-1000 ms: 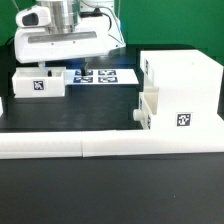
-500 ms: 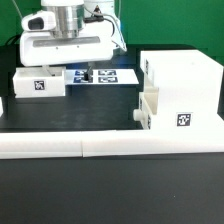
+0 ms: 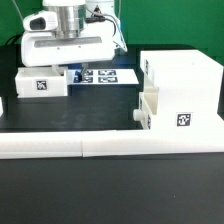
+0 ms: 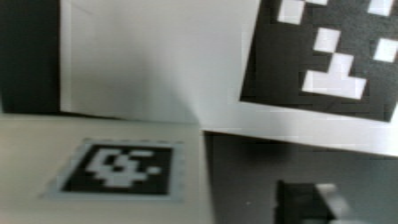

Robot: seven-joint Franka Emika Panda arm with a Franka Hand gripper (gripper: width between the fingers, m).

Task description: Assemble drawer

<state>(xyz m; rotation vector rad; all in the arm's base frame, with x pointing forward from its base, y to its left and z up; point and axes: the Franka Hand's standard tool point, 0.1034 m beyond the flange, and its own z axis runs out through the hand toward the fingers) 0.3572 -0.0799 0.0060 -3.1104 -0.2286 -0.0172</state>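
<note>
The gripper [image 3: 68,62] hangs over the small tray [image 3: 40,83], about half open; descending off-centre, a finger could strike the tray's wall and shove it.

In the upper left of the frame, the gripper [image 3: 66,64] sank slightly toward the small tray [image 3: 42,83], which seemed to edge a little rightward.
</note>
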